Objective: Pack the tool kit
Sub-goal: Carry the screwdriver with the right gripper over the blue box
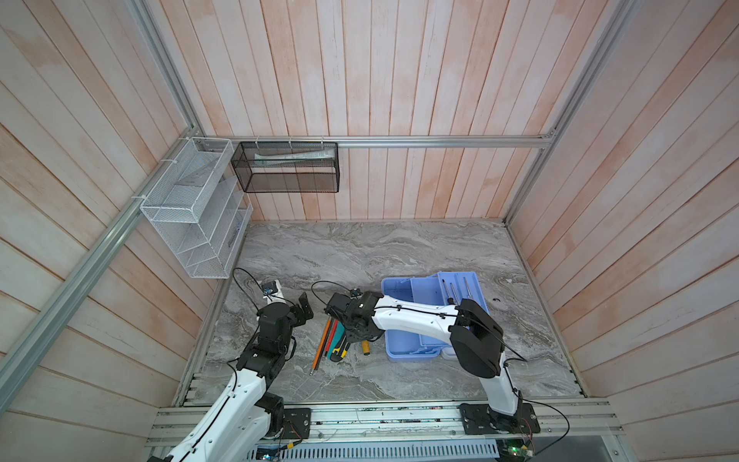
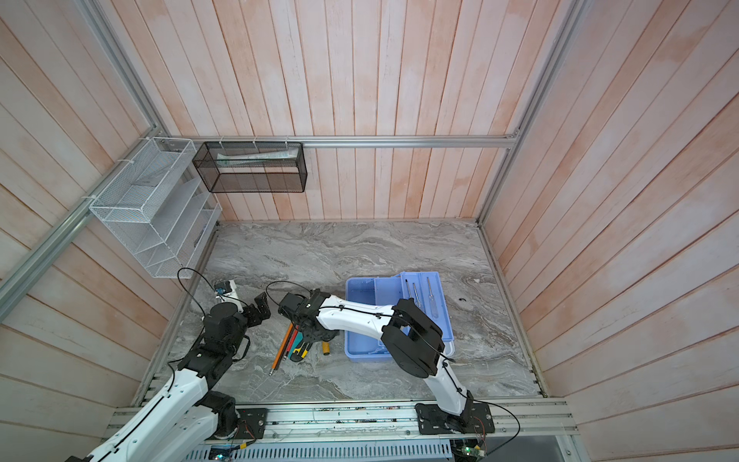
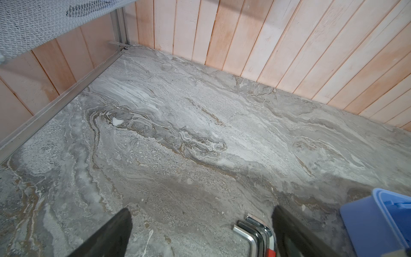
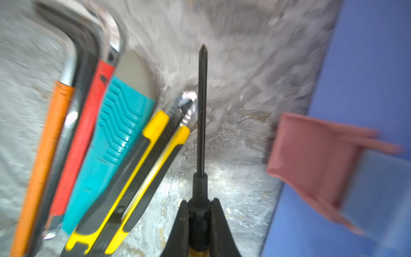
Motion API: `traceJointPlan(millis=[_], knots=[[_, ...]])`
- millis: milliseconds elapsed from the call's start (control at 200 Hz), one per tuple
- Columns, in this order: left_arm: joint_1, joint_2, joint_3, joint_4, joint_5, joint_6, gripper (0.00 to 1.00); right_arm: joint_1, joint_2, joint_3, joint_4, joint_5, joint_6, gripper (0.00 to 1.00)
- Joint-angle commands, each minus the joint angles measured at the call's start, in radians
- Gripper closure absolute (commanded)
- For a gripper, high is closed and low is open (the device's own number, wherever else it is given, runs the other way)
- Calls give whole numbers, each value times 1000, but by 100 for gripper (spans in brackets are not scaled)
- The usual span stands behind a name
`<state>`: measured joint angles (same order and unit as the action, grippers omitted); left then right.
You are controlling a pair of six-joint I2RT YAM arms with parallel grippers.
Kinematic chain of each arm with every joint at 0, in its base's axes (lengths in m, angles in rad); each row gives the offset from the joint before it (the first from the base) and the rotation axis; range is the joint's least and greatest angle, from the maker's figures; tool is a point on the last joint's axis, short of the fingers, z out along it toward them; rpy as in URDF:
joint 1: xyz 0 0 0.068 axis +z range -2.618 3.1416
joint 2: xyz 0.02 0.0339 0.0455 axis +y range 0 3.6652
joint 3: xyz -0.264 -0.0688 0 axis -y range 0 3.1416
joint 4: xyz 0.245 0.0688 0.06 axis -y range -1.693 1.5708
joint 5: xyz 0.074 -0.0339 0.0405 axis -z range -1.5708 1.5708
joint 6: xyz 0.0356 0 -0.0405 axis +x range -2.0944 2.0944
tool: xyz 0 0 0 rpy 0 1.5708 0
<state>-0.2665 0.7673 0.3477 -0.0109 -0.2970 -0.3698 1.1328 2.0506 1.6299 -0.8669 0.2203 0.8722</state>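
Screwdriver (image 4: 202, 106) in right claw (image 4: 199, 201) hangs between teal tool (image 4: 120, 124) and blue case (image 4: 367, 55).

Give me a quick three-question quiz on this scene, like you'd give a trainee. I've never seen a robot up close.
1. True or false: the left end effector is holding a tool.
2. What is clamped in the right end effector?
3. How many small screwdrivers lie in the light blue tray? A) one B) three C) five

Key
1. False: it is open and empty.
2. A black-shafted screwdriver.
3. B.
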Motion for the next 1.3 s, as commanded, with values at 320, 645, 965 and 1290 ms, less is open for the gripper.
traceJointPlan(millis=[320,645,965,1290], knots=[[6,-2,-5,5,-19,-8,0,-107,-253,-108,-14,33,-254,100],[6,13,1,5,-19,-6,0,-275,-493,-219,-82,98,-320,100],[6,50,16,5,-19,-7,0,-508,-657,-308,-214,214,-366,100],[6,60,19,5,-19,-7,0,-683,-703,-444,-180,290,-458,100]])
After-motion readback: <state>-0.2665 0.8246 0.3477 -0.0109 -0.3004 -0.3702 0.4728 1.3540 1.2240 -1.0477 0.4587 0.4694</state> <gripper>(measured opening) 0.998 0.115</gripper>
